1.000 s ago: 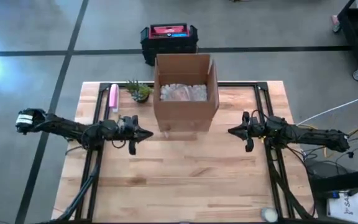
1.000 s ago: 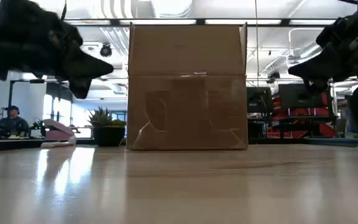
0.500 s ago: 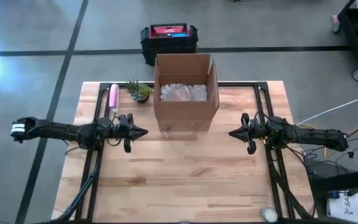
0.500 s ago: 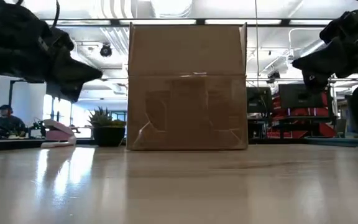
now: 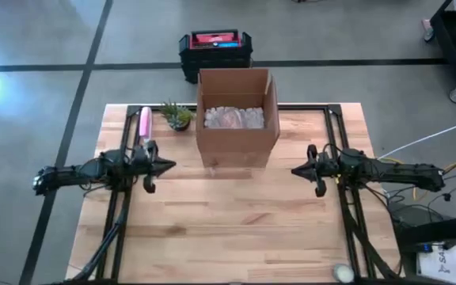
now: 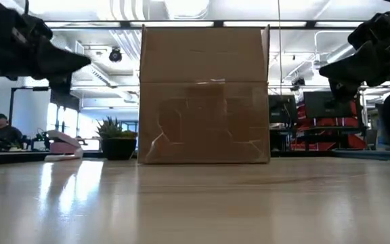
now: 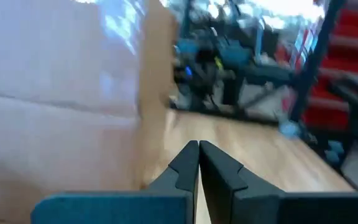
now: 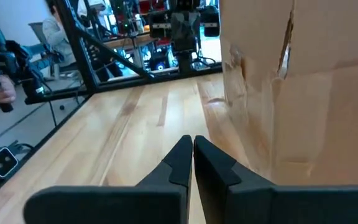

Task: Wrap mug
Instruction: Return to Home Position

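Left gripper [image 5: 170, 165], fingers pressed together on nothing, is hovering over the wooden table [image 5: 236, 229], off the left side of the open brown cardboard box [image 5: 236, 146]. Right gripper [image 5: 294, 169], likewise closed and empty, is mirroring it. Both are hanging clear, likely since packing looks done. Bubble-wrapped mug bundle [image 5: 233, 118] is sitting inside the box. Small green potted plant [image 5: 177, 115] is standing beyond, beside the box.
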Robot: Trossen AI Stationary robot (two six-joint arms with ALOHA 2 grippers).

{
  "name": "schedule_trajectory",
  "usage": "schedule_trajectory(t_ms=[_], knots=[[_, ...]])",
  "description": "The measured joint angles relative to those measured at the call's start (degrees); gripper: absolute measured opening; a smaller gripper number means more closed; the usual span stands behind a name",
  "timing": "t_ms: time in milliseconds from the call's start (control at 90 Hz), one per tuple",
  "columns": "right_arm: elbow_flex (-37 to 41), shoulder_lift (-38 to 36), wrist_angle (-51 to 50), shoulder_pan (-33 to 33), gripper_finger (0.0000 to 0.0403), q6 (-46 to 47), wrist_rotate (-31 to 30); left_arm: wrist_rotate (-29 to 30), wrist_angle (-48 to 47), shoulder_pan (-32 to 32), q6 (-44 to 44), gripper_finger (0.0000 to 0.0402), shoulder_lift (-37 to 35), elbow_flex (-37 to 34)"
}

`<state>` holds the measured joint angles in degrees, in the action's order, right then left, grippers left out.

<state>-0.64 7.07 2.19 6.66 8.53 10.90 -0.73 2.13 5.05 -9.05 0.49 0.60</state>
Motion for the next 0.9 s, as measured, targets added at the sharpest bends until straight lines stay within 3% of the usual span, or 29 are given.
schedule_trajectory(t_ms=[900], knots=[[0.0,0.6,0.0,-0.2,0.0000,-2.6,-0.4,1.2,-0.6,0.3,0.8,0.0000,6.9,0.2]])
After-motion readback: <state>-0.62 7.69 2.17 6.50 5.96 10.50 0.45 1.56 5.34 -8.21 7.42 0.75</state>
